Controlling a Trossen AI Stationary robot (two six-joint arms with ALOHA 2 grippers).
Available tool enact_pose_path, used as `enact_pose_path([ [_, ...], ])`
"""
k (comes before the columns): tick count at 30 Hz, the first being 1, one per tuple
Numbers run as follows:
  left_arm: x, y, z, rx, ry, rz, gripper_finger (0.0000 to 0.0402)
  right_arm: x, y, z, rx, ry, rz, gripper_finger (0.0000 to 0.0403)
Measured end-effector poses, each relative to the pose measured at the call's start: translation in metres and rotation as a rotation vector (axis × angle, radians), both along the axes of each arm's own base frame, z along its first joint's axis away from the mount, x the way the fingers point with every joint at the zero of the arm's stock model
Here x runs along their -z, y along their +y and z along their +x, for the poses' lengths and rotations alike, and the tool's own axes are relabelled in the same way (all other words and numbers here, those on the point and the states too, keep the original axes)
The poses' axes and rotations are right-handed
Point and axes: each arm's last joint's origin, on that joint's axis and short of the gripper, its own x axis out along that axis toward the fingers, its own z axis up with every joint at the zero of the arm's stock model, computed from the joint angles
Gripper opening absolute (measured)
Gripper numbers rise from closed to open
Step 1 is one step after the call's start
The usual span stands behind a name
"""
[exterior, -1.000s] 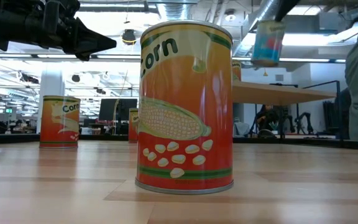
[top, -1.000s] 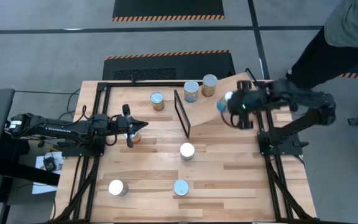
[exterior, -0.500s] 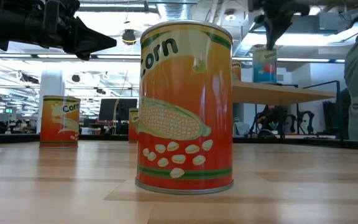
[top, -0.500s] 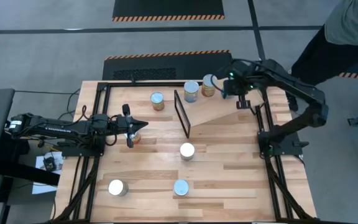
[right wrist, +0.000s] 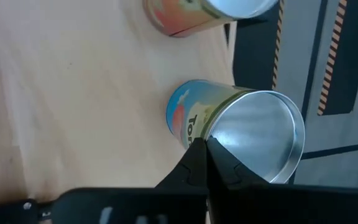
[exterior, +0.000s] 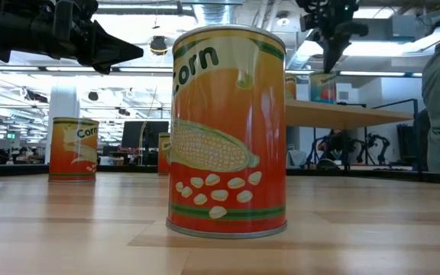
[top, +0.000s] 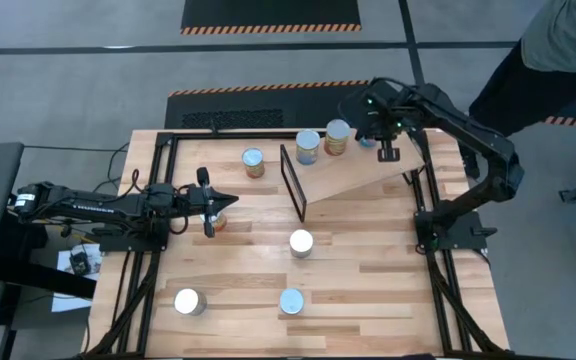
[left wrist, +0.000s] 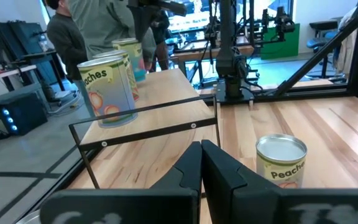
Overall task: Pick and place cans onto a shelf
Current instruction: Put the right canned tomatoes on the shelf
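Observation:
My right gripper (top: 377, 138) is shut over the far end of the tilted wooden shelf (top: 358, 176), pointing down at a blue-labelled can (right wrist: 194, 118) that stands on its base there. Two more cans (top: 308, 147) (top: 337, 137) stand beside it on the shelf. My left gripper (top: 230, 200) is shut and empty, held above the table's left part over an orange can (top: 218, 223). Several other cans stand on the table, among them a large corn can (exterior: 229, 130) and a peaches can (left wrist: 280, 158). My right gripper's shut fingertips (exterior: 331, 67) pinch the rim of the blue-labelled can, coming from above. The can stands upright on the shelf.
The shelf's black end frame (top: 293, 183) stands upright at its left end. Cans stand on the table (top: 254, 162), (top: 300, 242), (top: 188, 301), (top: 291, 300). A person (top: 538, 70) stands beyond the table's far right corner. Bare tabletop lies near right (top: 388, 280).
My right gripper has carried the blue-labelled can from above the shelf's right part toward the table's far edge and down. The can, then lifted and tilted, now stands on the shelf next to the other two.

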Motion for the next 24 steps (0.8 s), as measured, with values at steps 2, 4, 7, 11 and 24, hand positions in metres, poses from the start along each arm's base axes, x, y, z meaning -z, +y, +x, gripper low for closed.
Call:
enact_pose_path([
  [2,-0.0001,0.0000,0.0000,0.000,0.000,0.000,0.0000,-0.0004,-0.0008,0.0007,0.001,-0.011,-0.005,0.0008],
  [4,0.0000,0.0000,0.0000,0.000,0.000,0.000,0.0000,-0.0005,-0.0022,0.0003,-0.001,-0.023,0.003,0.0008],
  [7,0.0000,0.0000,0.0000,0.000,0.000,-0.001,0.0000,-0.0010,-0.0036,0.0013,-0.009,-0.058,0.023,0.0007],
  [11,-0.0001,0.0000,0.0000,-0.001,-0.002,-0.007,0.0000,-0.0019,-0.0048,0.0028,-0.009,-0.075,0.009,0.0007],
  [24,0.0000,0.0002,0.0000,-0.007,-0.001,-0.003,0.0000,-0.0027,-0.0082,0.0026,-0.009,-0.096,0.003,0.0008],
])
